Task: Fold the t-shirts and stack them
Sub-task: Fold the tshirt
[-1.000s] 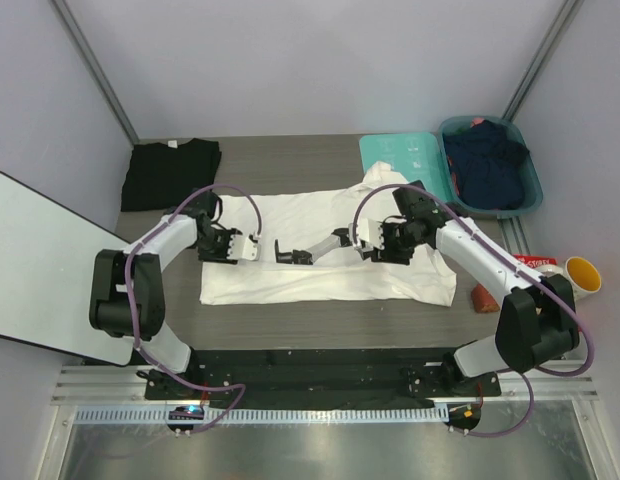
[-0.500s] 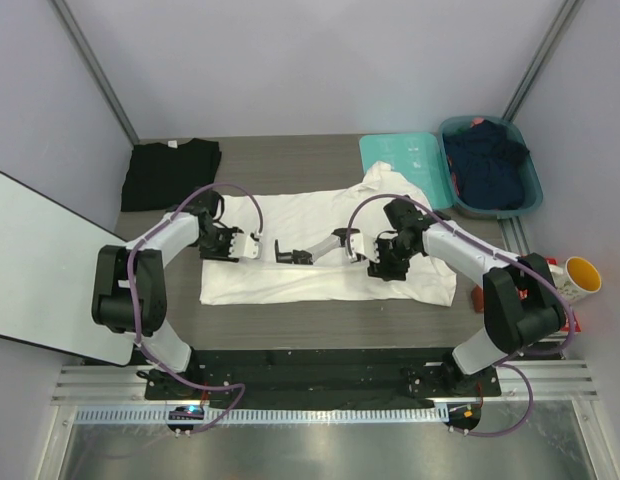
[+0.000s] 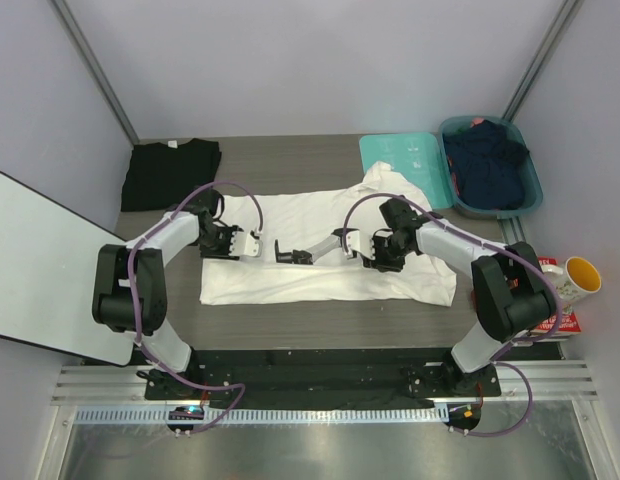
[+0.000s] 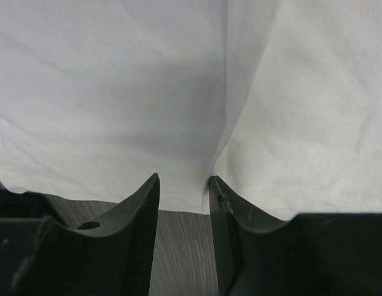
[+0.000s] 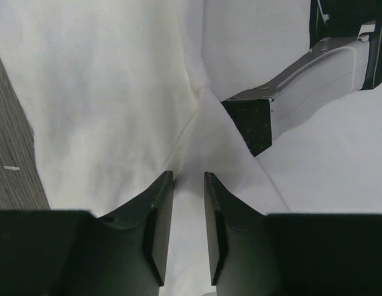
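The plain white cotton t-shirt (image 3: 320, 285) lies spread across the middle of the grey wood-grain desk (image 3: 290, 160). My left end effector (image 4: 183, 182) stands apart at its hem, beside a crease. My right end effector (image 5: 188, 176) is narrowly apart with a ridge of cloth between the fingers; whether it pinches, I cannot tell.

Soft, matt cloth of the white t-shirt (image 3: 320, 280); dull, dark wood-grain table (image 3: 290, 165); smooth teal plastic board (image 3: 405, 150).
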Controlling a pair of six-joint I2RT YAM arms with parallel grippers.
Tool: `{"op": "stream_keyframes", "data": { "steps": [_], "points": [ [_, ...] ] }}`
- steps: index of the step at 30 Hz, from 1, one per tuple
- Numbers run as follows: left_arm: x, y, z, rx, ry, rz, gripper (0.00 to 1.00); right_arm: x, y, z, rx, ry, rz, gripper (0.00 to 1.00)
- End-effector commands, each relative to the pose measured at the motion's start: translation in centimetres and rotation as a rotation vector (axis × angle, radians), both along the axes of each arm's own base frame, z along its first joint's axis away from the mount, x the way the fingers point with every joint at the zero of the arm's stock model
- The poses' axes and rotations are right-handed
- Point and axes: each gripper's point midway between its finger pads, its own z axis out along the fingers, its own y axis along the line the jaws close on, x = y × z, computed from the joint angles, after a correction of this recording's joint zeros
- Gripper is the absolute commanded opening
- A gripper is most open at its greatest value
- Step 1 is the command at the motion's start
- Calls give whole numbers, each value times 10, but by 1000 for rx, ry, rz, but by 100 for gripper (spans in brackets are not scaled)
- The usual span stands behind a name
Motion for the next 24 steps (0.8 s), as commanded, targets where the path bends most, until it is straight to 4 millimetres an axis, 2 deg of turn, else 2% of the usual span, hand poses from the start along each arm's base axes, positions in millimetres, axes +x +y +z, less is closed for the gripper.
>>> {"op": "stream_keyframes", "data": {
  "steps": [1, 3, 7, 13, 16, 17, 24],
  "points": [
    [16, -5, 11, -13, -48, -1, 38, 7, 4, 3, 6, -30, 7, 23],
    [16, -5, 11, -13, -48, -1, 38, 8, 3, 3, 3, -30, 8, 14],
    [17, -5, 12, -13, -49, -1, 38, 13, 2, 7, -8, -53, 11, 1],
    [18, -5, 13, -16, -52, -4, 34, 21, 5, 18, -3, -81, 15, 1],
    [19, -5, 14, -12, -57, 0, 14, 29, 7, 24, 1, -99, 12, 1],
    [19, -5, 15, -11, -59, 2, 2, 34, 9, 29, 5, -114, 13, 1],
    [21, -4, 23, -12, -79, 10, 0, 55, 17, 46, 16, -165, 19, 1]
  ]
}}
